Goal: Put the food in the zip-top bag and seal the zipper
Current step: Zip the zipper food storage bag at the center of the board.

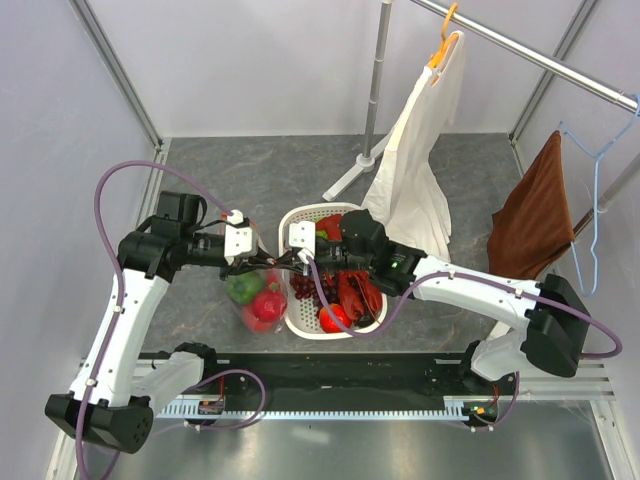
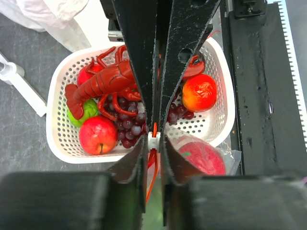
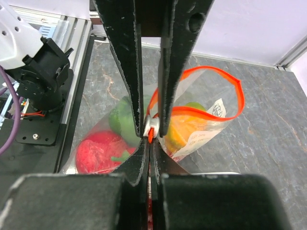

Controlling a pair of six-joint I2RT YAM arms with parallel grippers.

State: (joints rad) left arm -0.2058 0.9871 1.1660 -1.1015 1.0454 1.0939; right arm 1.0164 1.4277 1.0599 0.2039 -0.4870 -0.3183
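The clear zip-top bag (image 1: 256, 300) lies left of the basket and holds a red fruit (image 3: 98, 153), a green pepper (image 3: 123, 120) and a yellow piece (image 3: 184, 127). Its orange-red zipper (image 3: 225, 79) forms an open loop at the mouth. My left gripper (image 2: 153, 143) is shut on the zipper's white slider (image 2: 153, 141). My right gripper (image 3: 150, 139) faces it tip to tip and is shut on the zipper strip's end. In the top view the two grippers (image 1: 258, 263) (image 1: 285, 262) meet over the bag. A red lobster (image 2: 105, 81), grapes (image 2: 127, 124) and red fruits (image 2: 98, 135) lie in the basket.
The white slotted basket (image 1: 300, 320) stands under my right wrist. A metal stand (image 1: 375, 90) with a hanging white cloth (image 1: 415, 170) is behind it. A brown towel (image 1: 535, 215) and a blue hanger (image 1: 600, 190) hang at right. A black rail (image 1: 330, 375) runs along the near edge.
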